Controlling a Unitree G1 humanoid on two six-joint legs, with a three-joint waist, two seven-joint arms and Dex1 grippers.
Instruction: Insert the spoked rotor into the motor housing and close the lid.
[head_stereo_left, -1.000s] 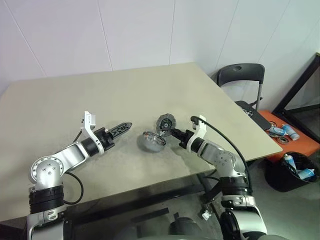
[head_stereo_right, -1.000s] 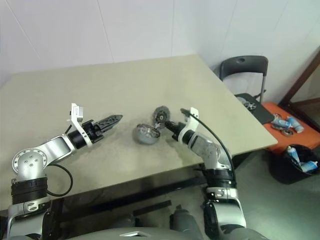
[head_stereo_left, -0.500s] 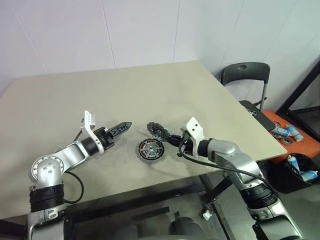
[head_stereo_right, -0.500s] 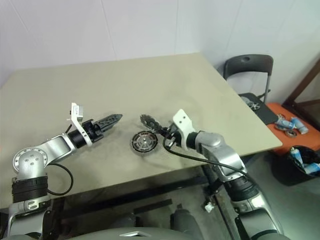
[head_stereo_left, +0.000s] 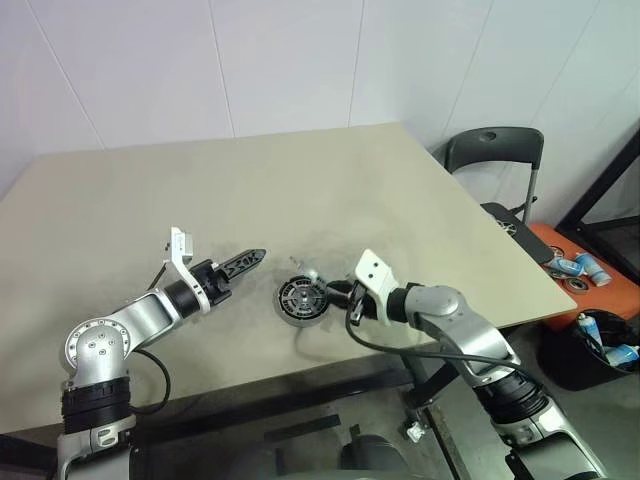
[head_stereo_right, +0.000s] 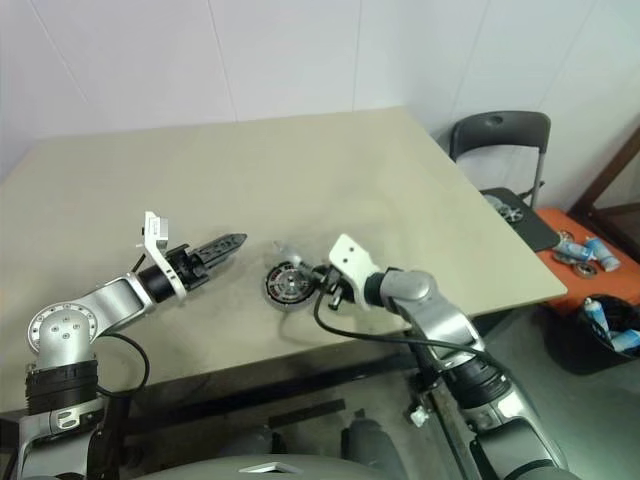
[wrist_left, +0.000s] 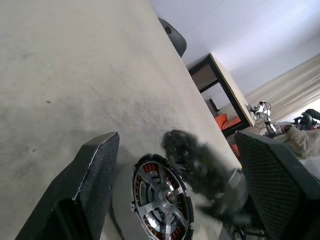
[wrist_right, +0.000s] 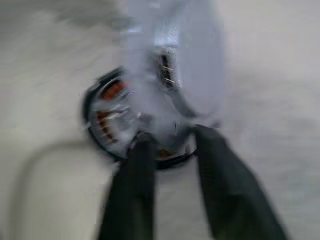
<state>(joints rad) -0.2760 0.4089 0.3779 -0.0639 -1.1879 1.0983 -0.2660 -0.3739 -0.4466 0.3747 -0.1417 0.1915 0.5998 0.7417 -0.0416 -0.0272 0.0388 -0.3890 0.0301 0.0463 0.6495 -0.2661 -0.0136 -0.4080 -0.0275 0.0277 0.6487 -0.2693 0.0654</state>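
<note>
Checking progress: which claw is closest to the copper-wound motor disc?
The right claw, right beside the motor housing; the left claw is clearly farther away.

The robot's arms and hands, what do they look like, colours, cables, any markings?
Both arms are silver-grey metal with black joint bands. Each wrist carries a white bracket. The left hand and the right hand end in two black fingers with a textured inner face. A black cable loops loose from each forearm.

No text, label or number is legible — anywhere.
</note>
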